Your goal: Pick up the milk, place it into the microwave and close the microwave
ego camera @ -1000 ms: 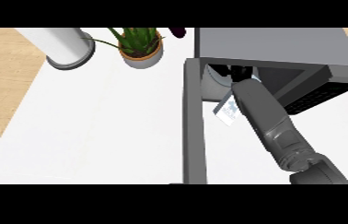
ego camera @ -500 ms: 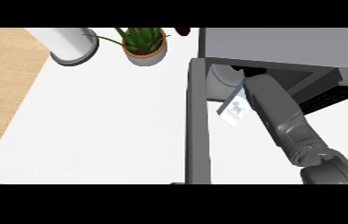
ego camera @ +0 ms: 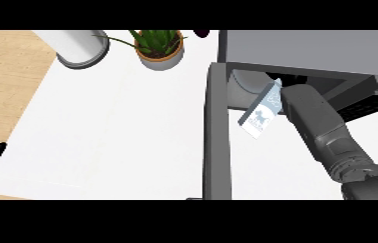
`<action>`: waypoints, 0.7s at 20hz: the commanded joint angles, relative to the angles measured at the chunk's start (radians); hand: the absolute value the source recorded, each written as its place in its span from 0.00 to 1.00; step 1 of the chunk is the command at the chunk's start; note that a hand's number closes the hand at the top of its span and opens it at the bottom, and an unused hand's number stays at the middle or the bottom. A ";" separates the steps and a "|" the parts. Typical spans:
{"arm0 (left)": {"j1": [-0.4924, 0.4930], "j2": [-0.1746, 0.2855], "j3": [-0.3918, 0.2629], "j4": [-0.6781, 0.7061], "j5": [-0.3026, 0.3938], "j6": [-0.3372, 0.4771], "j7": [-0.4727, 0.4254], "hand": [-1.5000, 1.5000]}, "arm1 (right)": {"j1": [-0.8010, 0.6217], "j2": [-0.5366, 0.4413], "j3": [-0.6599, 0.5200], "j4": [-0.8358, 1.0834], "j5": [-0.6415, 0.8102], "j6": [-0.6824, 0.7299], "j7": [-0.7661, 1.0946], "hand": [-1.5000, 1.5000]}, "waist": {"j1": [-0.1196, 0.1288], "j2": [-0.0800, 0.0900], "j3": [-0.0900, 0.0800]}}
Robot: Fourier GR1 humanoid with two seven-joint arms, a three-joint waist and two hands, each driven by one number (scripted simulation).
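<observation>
The milk (ego camera: pixel 260 112) stayed at the microwave (ego camera: pixel 295 47) mouth (door (ego camera: pixel 216 137) still open). I couldn't tell my right hand's hold.

milk (ego camera: pixel 258 119) white, blue print | microwave (ego camera: pixel 295 47) grey | counter (ego camera: pixel 111 127) white | pot (ego camera: pixel 161 62) tan

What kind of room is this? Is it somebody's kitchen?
It looks like a kitchen, most likely. There is a microwave with its door swung open, a milk carton tilted at its opening, and a white counter with a potted plant on it.
</observation>
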 commanded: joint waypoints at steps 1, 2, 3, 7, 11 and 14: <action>0.009 0.006 0.003 0.025 -0.012 -0.018 -0.015 0.00 | 0.020 -0.030 0.008 0.032 0.015 -0.037 0.007 1.00 | 0.011 0.000 -0.001; -0.005 0.006 -0.006 0.025 -0.017 -0.013 -0.010 0.00 | 0.023 -0.016 0.016 0.036 0.025 -0.062 0.004 1.00 | 0.013 0.003 0.000; -0.030 -0.003 -0.011 0.009 -0.017 0.019 0.009 0.00 | 0.026 -0.009 0.018 0.028 0.027 -0.066 -0.007 1.00 | 0.012 0.006 0.001; -0.019 0.016 0.004 0.036 0.000 -0.013 -0.007 0.00 | 0.024 -0.015 0.039 0.035 0.050 -0.045 -0.005 0.00 | 0.022 0.002 0.000; -0.039 0.015 -0.009 0.041 -0.024 -0.002 -0.004 0.00 | 0.012 0.003 0.062 0.049 0.075 -0.080 0.018 0.00 | 0.031 0.008 0.001; -0.063 0.009 -0.025 0.054 -0.027 0.005 0.006 0.00 | 0.006 0.034 0.054 0.030 0.069 -0.119 0.017 0.00 | 0.032 0.012 0.002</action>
